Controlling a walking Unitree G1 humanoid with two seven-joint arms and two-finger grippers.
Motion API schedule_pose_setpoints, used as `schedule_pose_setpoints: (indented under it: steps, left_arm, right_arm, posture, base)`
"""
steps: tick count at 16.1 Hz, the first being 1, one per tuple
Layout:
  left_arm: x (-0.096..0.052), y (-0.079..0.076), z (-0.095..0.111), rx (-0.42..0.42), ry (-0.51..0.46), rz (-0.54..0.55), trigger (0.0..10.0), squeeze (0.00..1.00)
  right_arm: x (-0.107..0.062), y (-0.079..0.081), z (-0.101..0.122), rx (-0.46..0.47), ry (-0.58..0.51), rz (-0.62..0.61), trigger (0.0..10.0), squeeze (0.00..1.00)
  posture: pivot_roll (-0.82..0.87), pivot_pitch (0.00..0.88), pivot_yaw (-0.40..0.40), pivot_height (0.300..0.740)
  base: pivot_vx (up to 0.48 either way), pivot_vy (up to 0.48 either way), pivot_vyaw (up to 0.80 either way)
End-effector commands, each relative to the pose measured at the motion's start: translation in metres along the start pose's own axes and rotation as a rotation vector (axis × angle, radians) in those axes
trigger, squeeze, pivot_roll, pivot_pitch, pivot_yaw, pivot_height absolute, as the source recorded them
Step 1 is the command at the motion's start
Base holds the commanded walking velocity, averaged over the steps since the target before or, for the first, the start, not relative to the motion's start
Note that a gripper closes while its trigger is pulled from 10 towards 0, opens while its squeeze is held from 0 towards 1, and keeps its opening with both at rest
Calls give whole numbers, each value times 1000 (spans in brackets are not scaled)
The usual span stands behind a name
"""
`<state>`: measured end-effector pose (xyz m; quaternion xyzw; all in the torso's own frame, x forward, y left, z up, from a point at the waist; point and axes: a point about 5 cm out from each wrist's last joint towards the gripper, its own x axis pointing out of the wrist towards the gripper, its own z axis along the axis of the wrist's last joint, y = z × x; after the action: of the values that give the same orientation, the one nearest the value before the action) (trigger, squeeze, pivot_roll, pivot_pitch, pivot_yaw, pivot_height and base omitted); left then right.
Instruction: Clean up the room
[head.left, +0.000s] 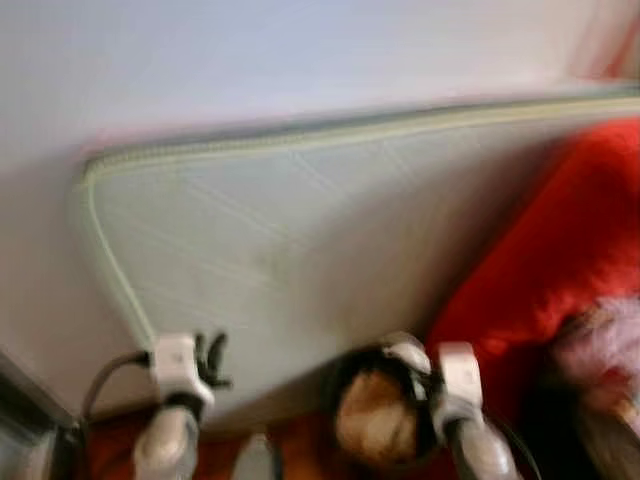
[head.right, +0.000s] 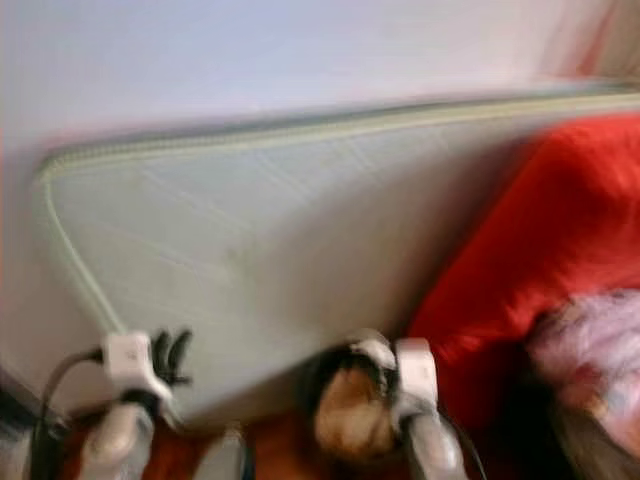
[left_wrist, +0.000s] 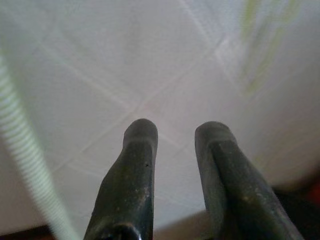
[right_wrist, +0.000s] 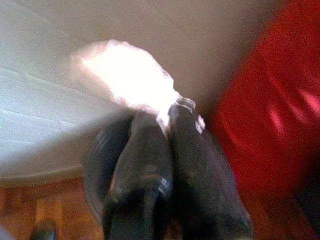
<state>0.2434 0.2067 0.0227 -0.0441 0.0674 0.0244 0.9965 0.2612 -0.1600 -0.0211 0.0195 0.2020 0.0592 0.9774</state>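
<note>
Waste bin, dark, near centre, contents brownish, blurred; right pincer (right_wrist: 167, 117) clamped on crumpled white litter; left pincer (left_wrist: 175, 132) spread, empty, facing mattress (head.left: 300, 230).

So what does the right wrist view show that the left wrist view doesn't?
Right wrist: the right end effector, shut on a crumpled white piece of litter above a dark round rim, plus red fabric and wooden floor. Left wrist: the left end effector, open and holding nothing, and a green piped edge. Both: the pale quilted mattress.
</note>
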Motion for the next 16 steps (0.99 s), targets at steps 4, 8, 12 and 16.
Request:
schedule_pose_setpoints:
  steps: [4, 8, 12, 16]
  left_arm:
    - [-1, -1, -5, -10, 31, -4, 10000, 0]
    - [-2, -1, -5, -12, 34, -7, 10000, 0]
    - [-2, -2, -4, -13, 32, -11, 10000, 0]
    - [-2, -3, -5, -15, 33, -18, 10000, 0]
  right_arm:
    - [-2, 1, -6, 4, 30, 6, 10000, 0]
    - [-2, 1, -9, -7, 68, -3, 10000, 0]
    - [-2, 1, -8, 7, 48, 8, 10000, 0]
    - [-2, 1, -9, 3, 56, 8, 10000, 0]
  posture:
    - [143, 0, -23, 657]
    - [144, 0, -23, 642]
    - [142, 0, -22, 627]
    - [146, 0, -23, 627]
  base:
    - [0, 0, 0]
    - [0, 0, 0]
    - [0, 0, 0]
    - [0, 0, 0]
